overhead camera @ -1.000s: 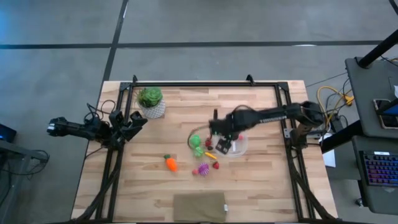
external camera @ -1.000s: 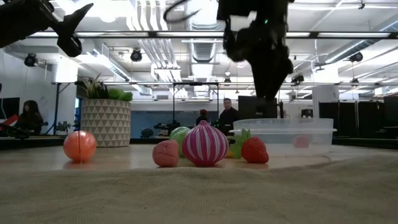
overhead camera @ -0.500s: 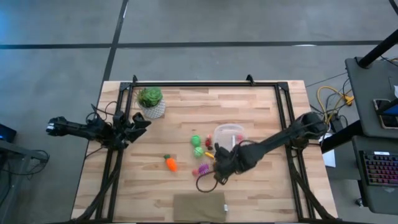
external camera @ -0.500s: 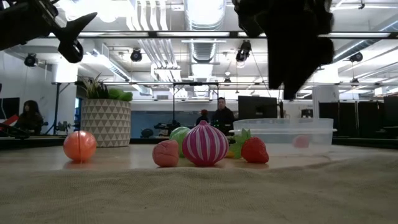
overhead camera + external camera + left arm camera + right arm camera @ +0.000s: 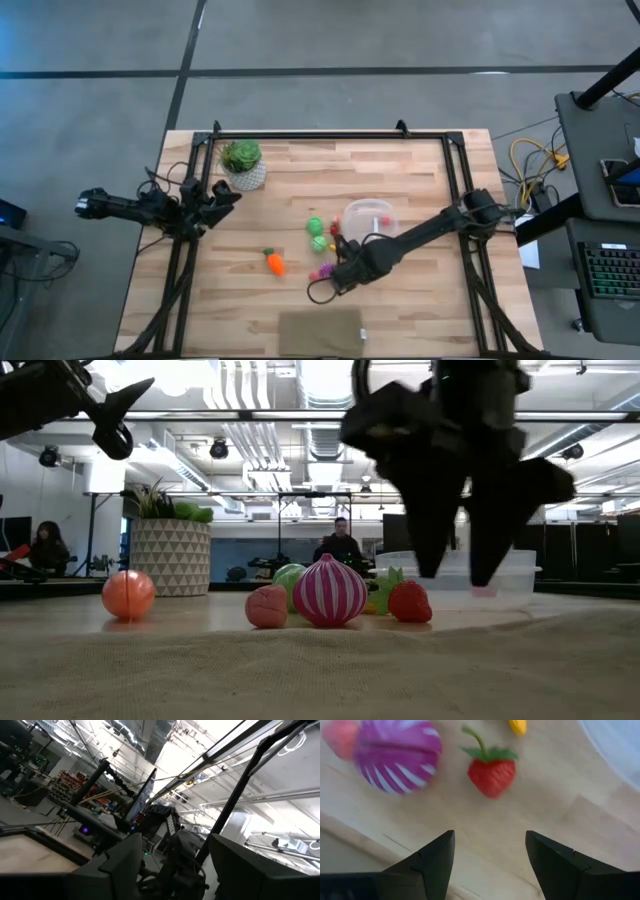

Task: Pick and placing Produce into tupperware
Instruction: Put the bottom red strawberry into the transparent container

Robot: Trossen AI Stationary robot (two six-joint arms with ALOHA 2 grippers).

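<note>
My right gripper (image 5: 341, 273) is open and hangs just above the table, on the near side of a red strawberry piece (image 5: 491, 776) and a magenta striped piece (image 5: 397, 752). It touches neither; its fingers (image 5: 430, 530) show spread in the low view. The clear round tupperware (image 5: 370, 218) stands beyond them with a red piece (image 5: 483, 590) inside. Two green balls (image 5: 317, 233), a yellow piece (image 5: 518, 726) and the orange carrot (image 5: 273, 262) lie on the wood. My left gripper (image 5: 214, 196) waits open at the table's left edge.
A leafy plant in a white patterned pot (image 5: 243, 165) stands at the far left. A beige cloth (image 5: 320, 331) lies at the near edge. A black frame (image 5: 330, 135) runs around the table. People show in the room behind.
My right gripper has left the spot over the tupperware, gone toward the table's near edge and a little left, and come down close to the table beside the strawberry and the magenta piece. The produce has not moved.
</note>
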